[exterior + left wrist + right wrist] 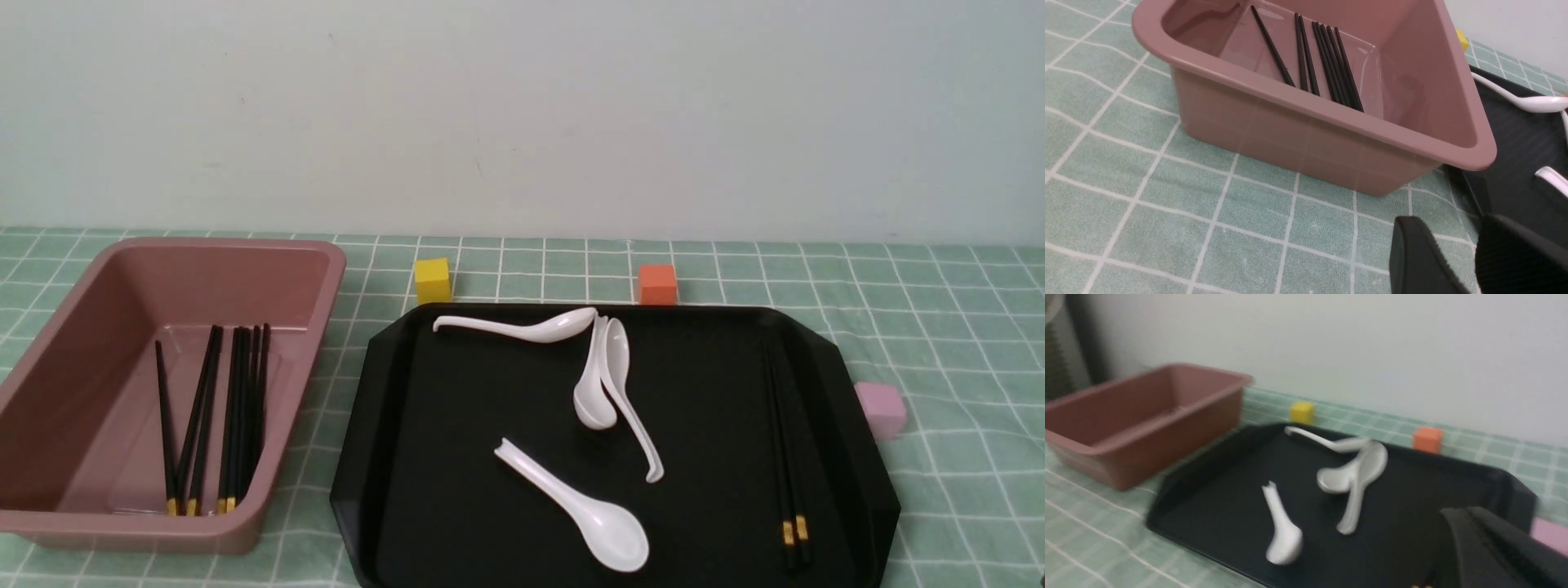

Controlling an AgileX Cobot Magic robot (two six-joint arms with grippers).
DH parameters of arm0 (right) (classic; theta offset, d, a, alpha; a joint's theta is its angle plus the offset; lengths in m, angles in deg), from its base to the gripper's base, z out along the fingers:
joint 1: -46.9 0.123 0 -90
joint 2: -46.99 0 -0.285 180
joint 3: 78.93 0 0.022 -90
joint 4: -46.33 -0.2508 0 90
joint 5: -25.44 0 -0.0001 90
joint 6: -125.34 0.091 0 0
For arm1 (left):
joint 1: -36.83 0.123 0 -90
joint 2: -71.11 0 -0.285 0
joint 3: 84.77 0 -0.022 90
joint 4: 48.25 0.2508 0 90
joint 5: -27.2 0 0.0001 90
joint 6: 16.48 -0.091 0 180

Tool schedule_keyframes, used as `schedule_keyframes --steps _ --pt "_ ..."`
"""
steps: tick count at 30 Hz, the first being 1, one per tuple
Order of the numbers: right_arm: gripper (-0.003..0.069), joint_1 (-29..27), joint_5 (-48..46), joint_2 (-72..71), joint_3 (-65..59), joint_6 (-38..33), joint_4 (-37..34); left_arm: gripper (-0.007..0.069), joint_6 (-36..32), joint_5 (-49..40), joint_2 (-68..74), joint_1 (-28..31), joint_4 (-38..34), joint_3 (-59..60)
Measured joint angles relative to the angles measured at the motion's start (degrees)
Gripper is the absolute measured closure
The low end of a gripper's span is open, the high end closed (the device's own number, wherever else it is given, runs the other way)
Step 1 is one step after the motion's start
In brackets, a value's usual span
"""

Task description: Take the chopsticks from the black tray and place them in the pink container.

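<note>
Through the front view I have the black tray [694, 482] in front of me, with one pair of black chopsticks [788, 465] lying on its right side, nearly parallel, their gold bands towards me. To the tray's left, apart from it, stands the pink container [135, 527], holding more black chopsticks [200, 425] on its floor: one lies on its own at the left, two lie beside it, and a tighter bunch lies to their right, all with their gold bands at the near end. Four white soup spoons share the tray: one [531, 328] lies crosswise by the far rim, two [595, 392] [627, 392] lie close together near the middle, and one [584, 518] slants across the nearer part, bowl towards me. Just beyond the far rim I see a yellow cube [433, 281] and an orange cube [657, 285], and a small pink cube [882, 409] sits beside the tray's right edge. On my left wrist view, the left gripper [1447, 224] has its jaws spread, with nothing between them, outside the container. On my right wrist view, the right gripper [1462, 512] looks closed, fingertips together and no object showing in them; that picture is blurry.
</note>
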Motion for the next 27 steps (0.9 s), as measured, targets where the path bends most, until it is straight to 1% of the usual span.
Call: schedule_keyframes --steps 1,2,3,5,7,12,17,21,27 --pt "0.0632 -1.93 -0.04 -0.25 -0.94 0.08 0.41 0.0386 0.0 0.0 0.0 0.0 0.0 0.0" --pt "0.0632 -2.31 -0.04 -0.36 -1.12 0.08 0.74 0.0386 0.0 0.0 0.0 0.0 0.0 0.0" --pt "0.063 -5.82 -0.04 -0.6 -2.73 0.2 1.41 0.0386 0.0 0.0 0.0 0.0 0.0 0.0" --pt "0.0629 -7.7 -0.19 -0.67 -3.53 0.26 1.58 0.0386 0.0 0.0 0.0 0.0 0.0 0.0" --pt "0.0627 -12.14 -0.25 -0.74 -5.08 0.39 1.76 0.0386 0.0 0.0 0.0 0.0 0.0 0.0" --pt "0.0619 -18.08 -0.36 -3.58 -7.98 0.39 1.76 0.0386 0.0 0.0 0.0 0.0 0.0 0.0" --pt "0.0614 -21.09 -1.96 -4.2 -10.18 0.39 1.43 0.0386 0.0 0.0 0.0 0.0 0.0 0.0" --pt "0.0608 -21.35 -4.35 -4.2 -9.93 0.39 0.41 0.0386 0.0 0.0 0.0 0.0 0.0 0.0" --pt "0.0599 -21.35 -4.79 -4.2 -9.82 0.39 -0.03 0.0386 0.0 0.0 0.0 0.0 0.0 0.0"
